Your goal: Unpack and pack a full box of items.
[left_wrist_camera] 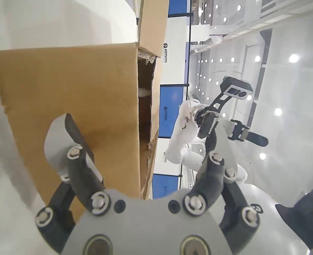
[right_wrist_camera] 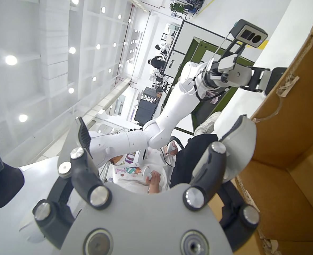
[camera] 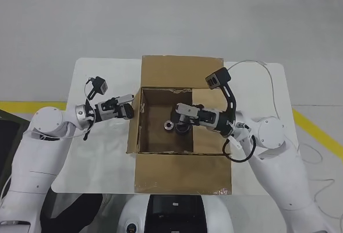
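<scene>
Cardboard box (camera: pixel 183 172), flaps open, torn rim

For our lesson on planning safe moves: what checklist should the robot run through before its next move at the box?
1. Box flaps open: ok.
2. Left gripper open, outside the box's side wall: ok.
3. Right gripper open, above the box: ok.
4. Round item on the box floor, not gripped: ok.
5. Right gripper lined up over an item: cannot tell.
</scene>
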Motion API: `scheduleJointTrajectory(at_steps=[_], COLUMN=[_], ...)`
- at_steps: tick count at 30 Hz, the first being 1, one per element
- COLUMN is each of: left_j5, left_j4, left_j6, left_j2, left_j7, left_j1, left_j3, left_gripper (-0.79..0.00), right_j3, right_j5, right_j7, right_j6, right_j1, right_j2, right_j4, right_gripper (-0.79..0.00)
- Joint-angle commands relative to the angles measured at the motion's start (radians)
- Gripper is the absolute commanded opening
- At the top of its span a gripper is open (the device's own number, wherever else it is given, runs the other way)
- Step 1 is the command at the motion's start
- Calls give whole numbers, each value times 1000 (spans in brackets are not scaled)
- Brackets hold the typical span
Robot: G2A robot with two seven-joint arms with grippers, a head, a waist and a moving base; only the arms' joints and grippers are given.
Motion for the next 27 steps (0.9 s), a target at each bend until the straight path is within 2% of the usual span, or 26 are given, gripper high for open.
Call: scheduleJointTrajectory(at_steps=[1,9,18,27], left_j5=[5,20,11,44], left_j4=[-12,-48,-157,-212], left_j6=[4,21,69,137], left_j2=[0,7,19,15], left_j7=[0,16,38,68], left_j1=[-1,-3,-1,-71], left_j3=[6,-23,-84,-31], left_gripper=[0,0,0,0], right_j3=[4,45,130,232], right_j5=[4,5,-4,-18], right_j7=[1,13,86,136], right_j6=[-3,-10,15,57], right_j1=[-5,-36,-107,-231], right_j2=[1,11,35,62], right_j4=[3,-3,-22,-132], right_gripper=[0,0,0,0])
